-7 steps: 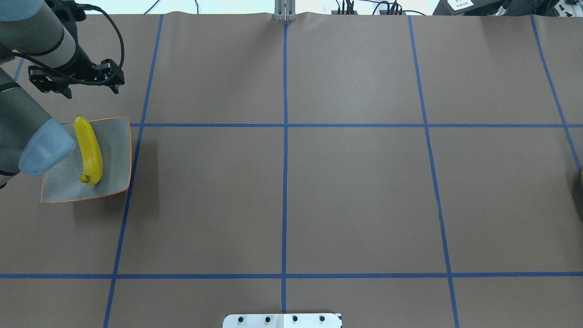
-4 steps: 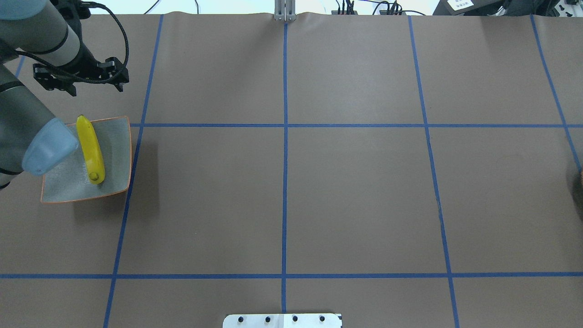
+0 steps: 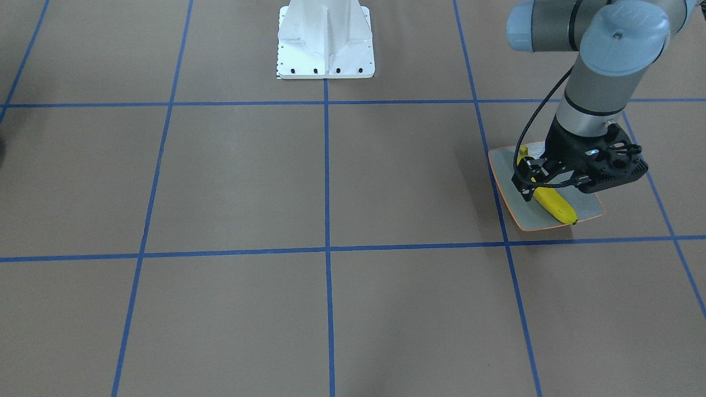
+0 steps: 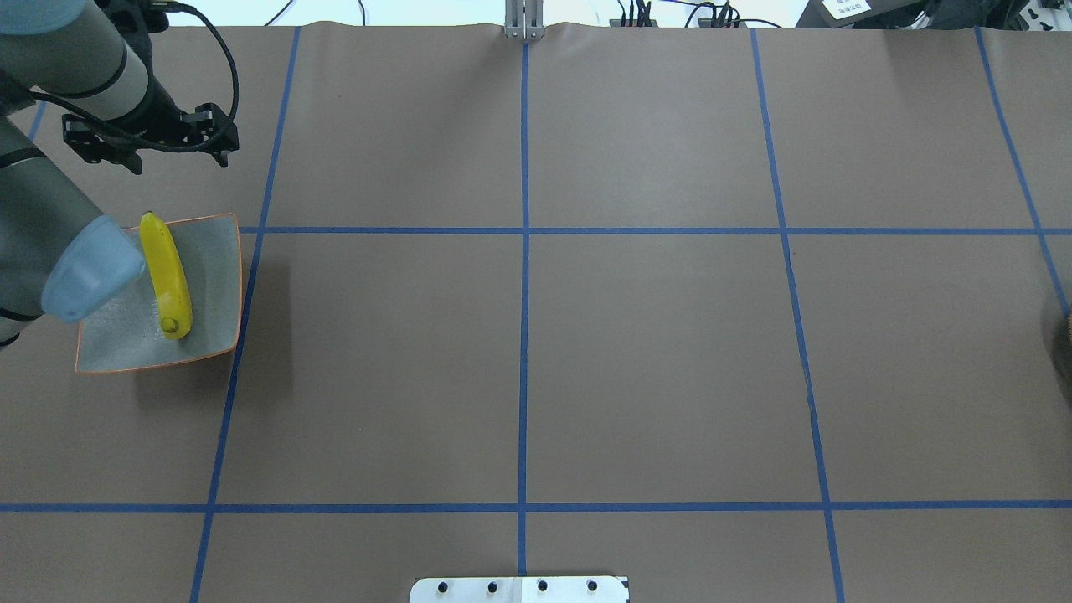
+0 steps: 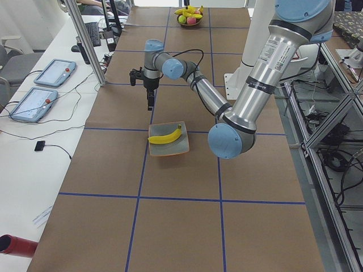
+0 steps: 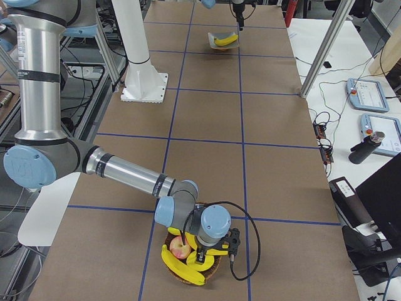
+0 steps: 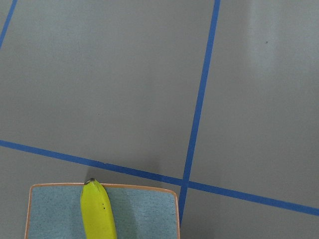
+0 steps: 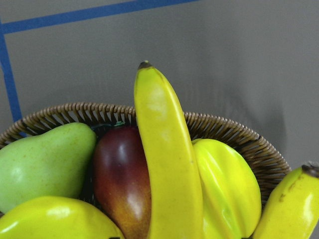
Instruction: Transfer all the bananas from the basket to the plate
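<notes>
One banana (image 4: 166,276) is lying on the plate (image 4: 213,293); the right tool (image 6: 199,254) is hovering over the basket (image 8: 224,127) and should be gripping the topmost banana (image 8: 167,164) mid-length; both tools are open

Front view: the left gripper (image 3: 579,182) sits over the middle of the long yellow banana (image 3: 557,207) on the squarish grey-blue plate (image 3: 503,165), and its fingertips don't show. The left wrist cam chops banana and plate off at the bottom edge. Overhead, the blue elbow cap (image 4: 92,268) covers the plate's left side, and the woven wicker basket (image 4: 1066,339) is a dark sliver at the right edge. The right gripper (image 6: 199,254) is down among the fruit, open
</notes>
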